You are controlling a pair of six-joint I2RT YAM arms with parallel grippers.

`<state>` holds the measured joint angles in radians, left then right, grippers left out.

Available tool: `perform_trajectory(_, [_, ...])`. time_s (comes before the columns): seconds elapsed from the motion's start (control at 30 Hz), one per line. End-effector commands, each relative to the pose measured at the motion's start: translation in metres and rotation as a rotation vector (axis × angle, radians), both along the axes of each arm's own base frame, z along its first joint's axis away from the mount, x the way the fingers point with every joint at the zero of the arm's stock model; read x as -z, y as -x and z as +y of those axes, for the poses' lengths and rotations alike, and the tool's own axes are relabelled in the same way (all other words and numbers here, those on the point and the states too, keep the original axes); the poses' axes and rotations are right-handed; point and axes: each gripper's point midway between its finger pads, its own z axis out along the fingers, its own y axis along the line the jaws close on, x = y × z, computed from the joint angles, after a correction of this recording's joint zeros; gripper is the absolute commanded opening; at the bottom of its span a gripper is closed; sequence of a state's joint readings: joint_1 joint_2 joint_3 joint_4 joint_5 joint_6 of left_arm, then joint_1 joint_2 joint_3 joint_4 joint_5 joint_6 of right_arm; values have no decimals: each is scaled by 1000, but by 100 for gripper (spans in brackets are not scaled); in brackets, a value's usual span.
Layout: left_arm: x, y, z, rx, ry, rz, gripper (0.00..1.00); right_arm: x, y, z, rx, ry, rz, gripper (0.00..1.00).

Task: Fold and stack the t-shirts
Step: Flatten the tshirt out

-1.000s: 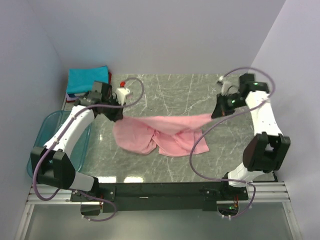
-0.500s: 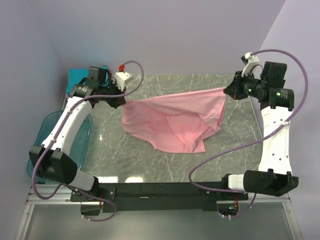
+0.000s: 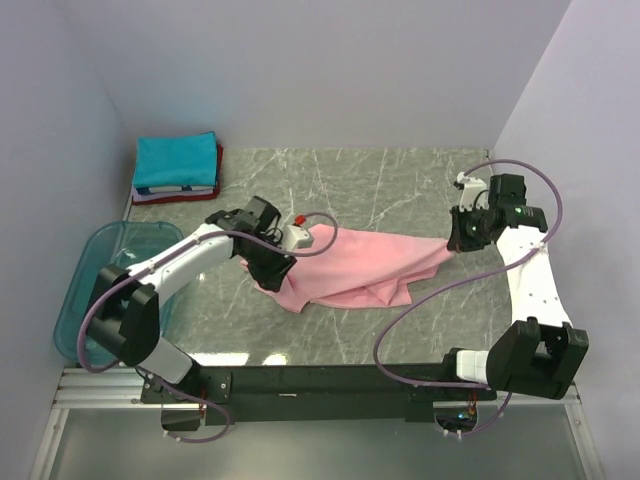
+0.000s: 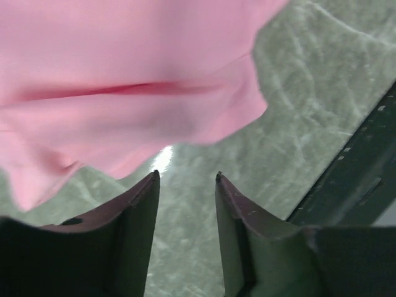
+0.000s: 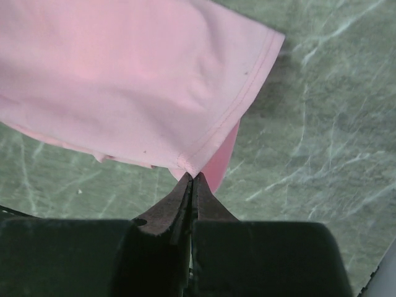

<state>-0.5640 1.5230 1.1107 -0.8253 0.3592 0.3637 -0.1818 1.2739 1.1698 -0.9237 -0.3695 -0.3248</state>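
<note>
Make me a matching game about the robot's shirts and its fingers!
Things:
1. pink t-shirt
2. teal t-shirt
3. left fingers
4. right fingers

States:
A. pinching a cloth corner
B. folded, far left corner
C. rumpled on the table
D. open, holding nothing

Pairs: 1-C, 2-B, 3-D, 4-A

You are looking at the pink t-shirt [image 3: 350,265] lying rumpled across the middle of the table [image 3: 400,180], its layers bunching and overlapping, not yet folded. Its hemmed right corner is being pinched by the right end effector [image 5: 192,177] and is stretching toward it. At the far left corner, the teal t-shirt [image 3: 177,160] is sitting neatly folded atop the lower shirts [image 3: 175,192], which are showing red and white edges.
</note>
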Motion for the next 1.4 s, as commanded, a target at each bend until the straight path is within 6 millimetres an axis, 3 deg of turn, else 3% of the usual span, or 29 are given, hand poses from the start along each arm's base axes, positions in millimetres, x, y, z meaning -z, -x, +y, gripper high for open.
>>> perform_trajectory(0.0, [-18, -15, 20, -18, 27, -107, 48, -2, -4, -11, -17, 71, -57, 0])
perform_trajectory(0.07, [-13, -17, 43, -57, 7, -99, 48, 4, -2, -10, -21, 66, -45, 0])
perform_trajectory(0.23, [14, -10, 66, -101, -41, -47, 45, 11, 2, -11, -20, 71, -30, 0])
perform_trajectory(0.43, [42, -30, 71, -192, -89, -46, 43, 15, 3, -10, -21, 67, -19, 0])
perform_trajectory(0.6, [54, -43, 69, -222, -103, -48, 44, 17, 4, -10, -23, 65, -10, 0])
perform_trajectory(0.8, [65, -49, 63, -232, -93, -19, 43, 19, 7, -10, -28, 70, -1, 0])
perform_trajectory(0.9, [71, -48, 62, -238, -91, -1, 36, 24, 10, -9, -42, 70, 15, 0])
perform_trajectory(1.1, [76, -42, 56, -250, -67, 50, 20, 37, 19, -8, -68, 67, 58, 0])
perform_trajectory(1.13, [75, -41, 55, -252, -60, 55, 7, 38, 21, -7, -76, 63, 67, 0])
perform_trajectory(1.17, [74, -39, 55, -254, -57, 60, 1, 40, 23, -7, -83, 65, 74, 0])
perform_trajectory(1.23, [66, -36, 62, -250, -61, 76, 1, 42, 25, -7, -92, 68, 86, 0])
perform_trajectory(1.37, [47, -45, 98, -311, -93, 69, 1, 51, 32, -10, -131, 95, 112, 0])
